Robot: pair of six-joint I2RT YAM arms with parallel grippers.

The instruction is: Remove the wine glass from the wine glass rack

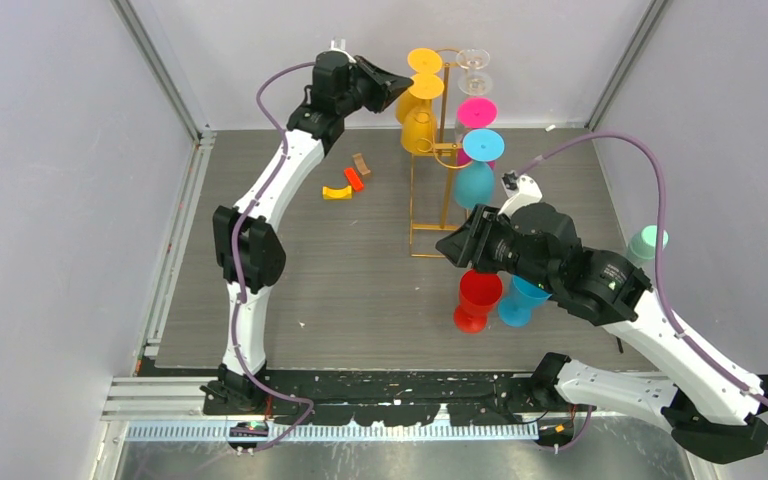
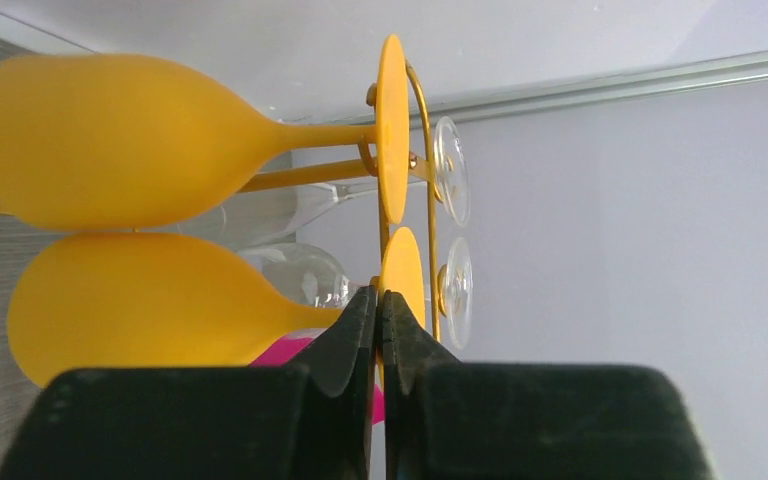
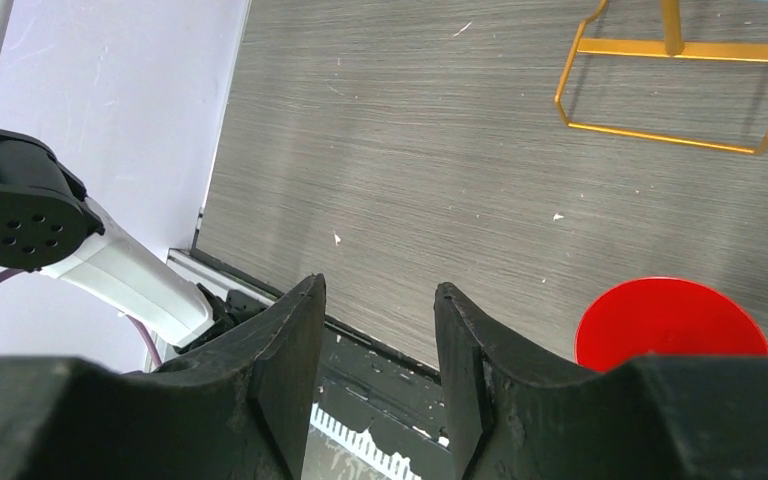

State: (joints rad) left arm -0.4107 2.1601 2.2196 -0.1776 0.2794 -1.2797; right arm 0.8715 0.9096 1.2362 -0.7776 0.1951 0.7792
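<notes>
No readable text, brand, number or sign is showing in any of the three views. The wine glass rack (image 3: 672, 25) is carrying no legible marking; the yellow wine glass (image 2: 160, 310) is showing only plain colour.

A yellow bit (image 1: 337, 193), red bit (image 1: 354, 179) and brown bit (image 1: 362, 164) are clustered on the table (image 1: 290, 280). A mint cup (image 1: 648, 243) is parked far right.

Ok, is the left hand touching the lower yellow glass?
Touching. In the left wrist view, the left hand is shut on the foot rim of the lower yellow glass.
</notes>
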